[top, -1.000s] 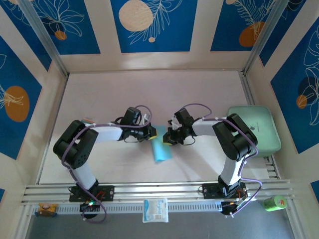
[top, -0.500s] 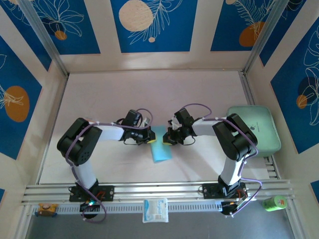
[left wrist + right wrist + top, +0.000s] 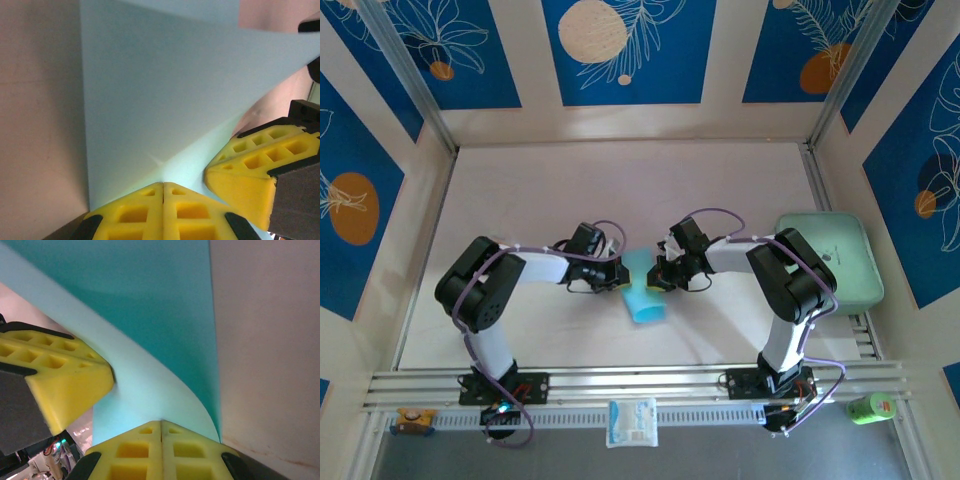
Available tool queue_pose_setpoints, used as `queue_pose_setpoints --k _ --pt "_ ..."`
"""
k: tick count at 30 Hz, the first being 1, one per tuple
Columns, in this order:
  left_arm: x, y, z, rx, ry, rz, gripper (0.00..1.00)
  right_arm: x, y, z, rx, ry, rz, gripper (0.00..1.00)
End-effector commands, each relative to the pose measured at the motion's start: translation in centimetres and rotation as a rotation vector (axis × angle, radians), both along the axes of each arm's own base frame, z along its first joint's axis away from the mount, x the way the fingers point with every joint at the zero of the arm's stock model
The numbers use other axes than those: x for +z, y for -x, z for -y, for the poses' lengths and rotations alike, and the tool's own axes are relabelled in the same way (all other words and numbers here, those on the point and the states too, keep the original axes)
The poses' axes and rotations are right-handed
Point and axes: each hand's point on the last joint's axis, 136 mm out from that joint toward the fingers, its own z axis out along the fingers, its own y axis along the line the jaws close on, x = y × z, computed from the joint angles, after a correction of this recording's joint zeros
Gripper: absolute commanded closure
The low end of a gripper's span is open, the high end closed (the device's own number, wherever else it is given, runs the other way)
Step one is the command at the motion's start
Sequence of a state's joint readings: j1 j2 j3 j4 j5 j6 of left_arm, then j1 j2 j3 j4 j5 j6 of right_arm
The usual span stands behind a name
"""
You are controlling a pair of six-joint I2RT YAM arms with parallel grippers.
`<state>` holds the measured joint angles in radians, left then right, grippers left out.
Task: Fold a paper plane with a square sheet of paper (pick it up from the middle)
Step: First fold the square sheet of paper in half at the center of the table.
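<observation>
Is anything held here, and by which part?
Yes. The left gripper and right gripper are each shut on the square sheet of paper, pinching its opposite side edges, so it curves between them.

The square sheet of paper (image 3: 150,100) is thin, smooth, matt. My left pincer (image 3: 163,192) and my right pincer (image 3: 161,427): yellow moulded plastic, dull, pocketed with square recesses. The worktop (image 3: 550,190) looks matt and pale; the front rail (image 3: 630,380), ribbed bare metal.
</observation>
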<state>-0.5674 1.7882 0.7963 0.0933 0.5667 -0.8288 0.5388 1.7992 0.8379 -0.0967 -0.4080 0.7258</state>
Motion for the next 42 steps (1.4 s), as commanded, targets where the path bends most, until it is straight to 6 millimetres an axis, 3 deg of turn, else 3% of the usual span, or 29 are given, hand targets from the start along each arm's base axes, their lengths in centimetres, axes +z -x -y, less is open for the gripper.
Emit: queue_pose_setpoints --k 1,7,14,17,25,35,42 --pt "1.1 -1.7 -0.8 0.045 -0.032 0.033 1.00 -3.3 1.9 2.7 -0.041 0.142 -0.103 1.00" --pt "-0.4 -2.4 -0.7 0.038 -0.029 0.002 1.00 -3.3 1.8 2.8 -0.045 0.139 -0.104 1.00" --pt "-3.1 -1.5 -2.5 0.061 -0.119 -0.034 1.00 -3.5 1.9 2.9 -0.048 0.142 -0.109 1.00" --pt "-2.6 -1.7 -2.7 0.061 -0.131 -0.020 1.00 -3.5 1.9 2.9 -0.048 0.143 -0.109 1.00" --pt "1.0 -4.1 -0.9 0.039 -0.058 0.053 1.00 -3.8 2.0 3.2 -0.049 0.167 -0.115 1.00" --pt "-2.7 -4.0 -2.7 0.075 -0.122 -0.001 1.00 -4.0 2.3 3.1 -0.052 0.163 -0.120 1.00" --pt "-2.9 -5.1 -3.9 0.116 -0.121 0.003 1.00 -4.0 2.4 3.2 -0.046 0.161 -0.122 1.00"
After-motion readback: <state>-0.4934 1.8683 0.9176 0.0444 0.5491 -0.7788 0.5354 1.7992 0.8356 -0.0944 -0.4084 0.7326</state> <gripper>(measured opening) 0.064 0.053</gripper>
